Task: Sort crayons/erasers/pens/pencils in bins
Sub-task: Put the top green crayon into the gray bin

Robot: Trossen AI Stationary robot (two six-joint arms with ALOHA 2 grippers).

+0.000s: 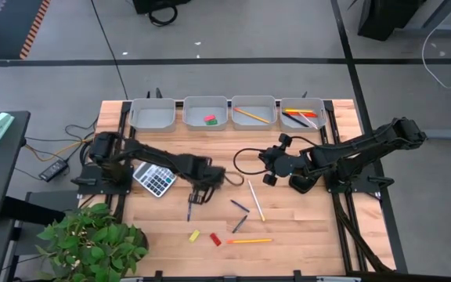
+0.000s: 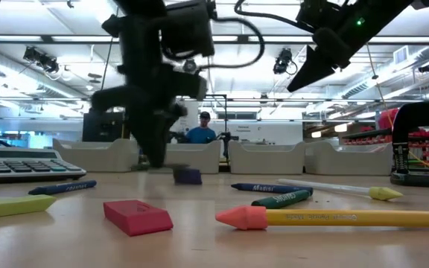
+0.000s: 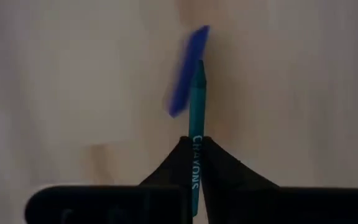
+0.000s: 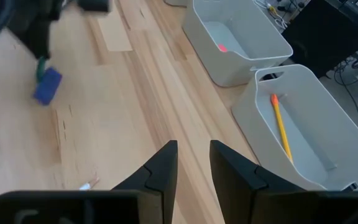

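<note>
**Left gripper has a teal crayon pinched; lift it clear before carrying**

Taking the calculator [image 1: 154,179] as the landmark: the left gripper [image 1: 193,196] sits just to its right, down at the table. Its fingers are closed on a teal crayon [image 3: 196,118], gripped near one end, so most of the stick pokes out ahead. A blue eraser [image 3: 188,71] lies right against the teal crayon's far end.

Best handling, as I judge it: raise straight up first, so the long free end does not drag the blue eraser along, then carry it level toward the bins [image 1: 153,114] above the calculator.

Farther right of the calculator, the right gripper [image 4: 193,165] hovers with fingers apart, holding nothing.
</note>
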